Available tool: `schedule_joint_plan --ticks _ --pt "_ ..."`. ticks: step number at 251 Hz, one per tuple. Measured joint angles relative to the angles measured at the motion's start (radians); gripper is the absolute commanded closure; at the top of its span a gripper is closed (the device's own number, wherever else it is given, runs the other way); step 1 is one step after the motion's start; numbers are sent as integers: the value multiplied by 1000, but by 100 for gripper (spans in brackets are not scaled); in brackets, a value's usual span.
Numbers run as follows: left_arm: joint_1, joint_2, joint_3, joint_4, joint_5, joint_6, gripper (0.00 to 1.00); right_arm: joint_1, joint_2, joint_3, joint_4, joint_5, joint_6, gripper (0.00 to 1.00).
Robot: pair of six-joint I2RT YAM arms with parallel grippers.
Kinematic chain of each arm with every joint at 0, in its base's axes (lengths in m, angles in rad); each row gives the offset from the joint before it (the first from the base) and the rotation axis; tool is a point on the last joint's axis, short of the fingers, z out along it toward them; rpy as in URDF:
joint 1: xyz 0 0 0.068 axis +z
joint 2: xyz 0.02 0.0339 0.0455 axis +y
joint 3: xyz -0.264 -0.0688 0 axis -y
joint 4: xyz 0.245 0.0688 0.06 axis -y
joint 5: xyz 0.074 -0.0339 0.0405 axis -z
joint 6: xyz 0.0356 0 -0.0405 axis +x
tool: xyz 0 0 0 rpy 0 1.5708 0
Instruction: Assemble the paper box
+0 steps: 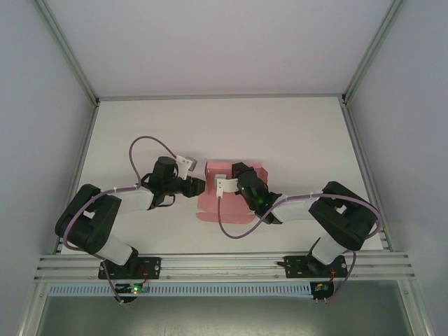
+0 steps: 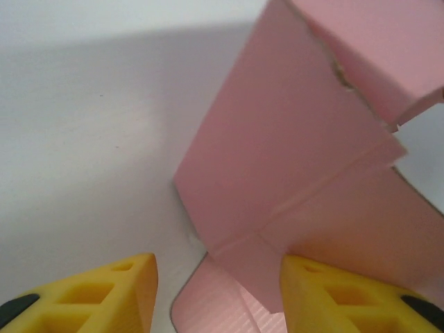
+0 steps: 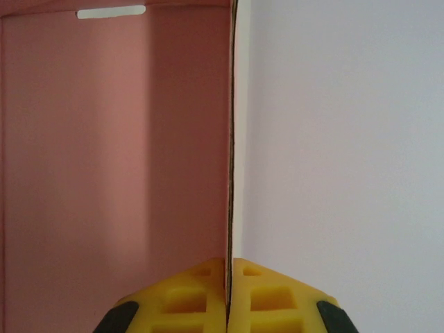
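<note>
A white table (image 1: 280,133) sits inside a booth of plain white walls (image 1: 35,105), their panels held by thin metal posts (image 1: 66,49) at the corners. Metal rails (image 1: 224,264) run across the near edge. The light is soft and even, the shadows faint. A grey-green floor (image 1: 210,315) shows below.

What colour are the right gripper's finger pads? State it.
Yellow pads, clearest in the right wrist view, where the right gripper pinches the paper box wall.

Thin matt pink card of the paper box (image 2: 291,159); smooth, matt white table (image 2: 83,139).
</note>
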Motion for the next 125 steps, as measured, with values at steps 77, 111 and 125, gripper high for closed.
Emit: schedule_joint_plan --ticks 77,111,125 --pt "-62 -2 -60 143 -122 39 49 50 -39 -2 -63 47 5 100" --pt "-99 11 -63 187 -200 59 51 63 -61 -2 -103 66 21 100" --pt "-116 23 -63 209 -238 61 52 65 -63 0 -122 72 27 100"
